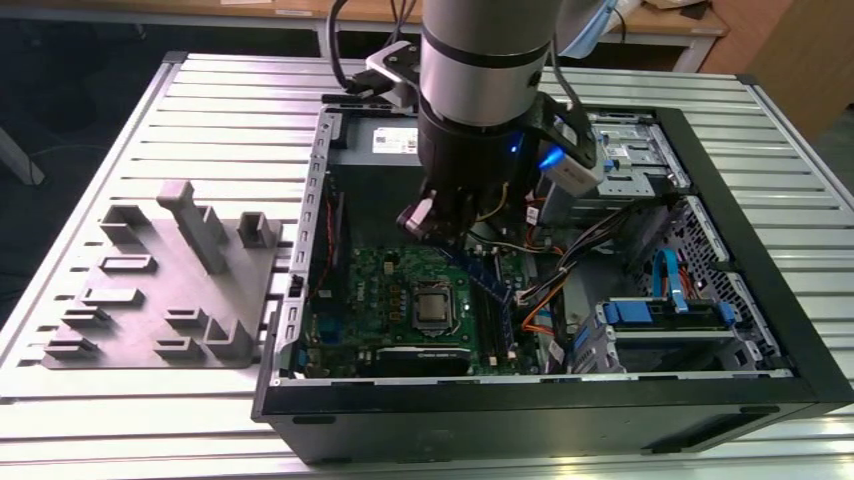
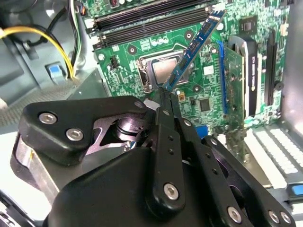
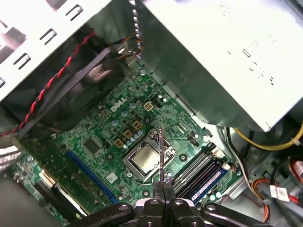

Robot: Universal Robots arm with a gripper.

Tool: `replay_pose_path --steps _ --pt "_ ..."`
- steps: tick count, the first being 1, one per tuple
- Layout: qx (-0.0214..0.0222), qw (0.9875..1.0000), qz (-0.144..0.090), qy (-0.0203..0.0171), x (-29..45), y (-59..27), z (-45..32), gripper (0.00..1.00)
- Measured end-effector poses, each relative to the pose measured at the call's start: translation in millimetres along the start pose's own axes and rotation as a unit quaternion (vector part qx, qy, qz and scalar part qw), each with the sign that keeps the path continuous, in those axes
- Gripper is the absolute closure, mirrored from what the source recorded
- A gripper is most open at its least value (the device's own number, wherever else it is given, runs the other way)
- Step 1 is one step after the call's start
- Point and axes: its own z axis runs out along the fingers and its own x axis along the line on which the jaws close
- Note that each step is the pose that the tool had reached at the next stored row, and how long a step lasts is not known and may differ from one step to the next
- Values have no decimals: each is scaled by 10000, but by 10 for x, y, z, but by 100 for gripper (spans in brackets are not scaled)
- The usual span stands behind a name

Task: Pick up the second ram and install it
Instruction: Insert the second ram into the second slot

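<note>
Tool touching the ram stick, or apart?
Touching. The second wrist view shows the tool shut on one end of the second ram, which juts out past its tips.

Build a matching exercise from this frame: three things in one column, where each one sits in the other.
Things:
1. memory stick
2. processor
3. grey block

Places:
A. on the table, outside the case
B. clamped between the fingers
C. mounted on the green board

Pairs: 1-B, 2-C, 3-A
</note>
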Motion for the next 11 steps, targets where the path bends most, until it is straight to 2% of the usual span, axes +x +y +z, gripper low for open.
replay_pose_path --steps 3,6,11 --pt "6 9997 244 -4 0 0 5 92" --pt "13 9988 481 -8 0 0 9 92" --pt "24 9960 893 -14 0 0 16 92"
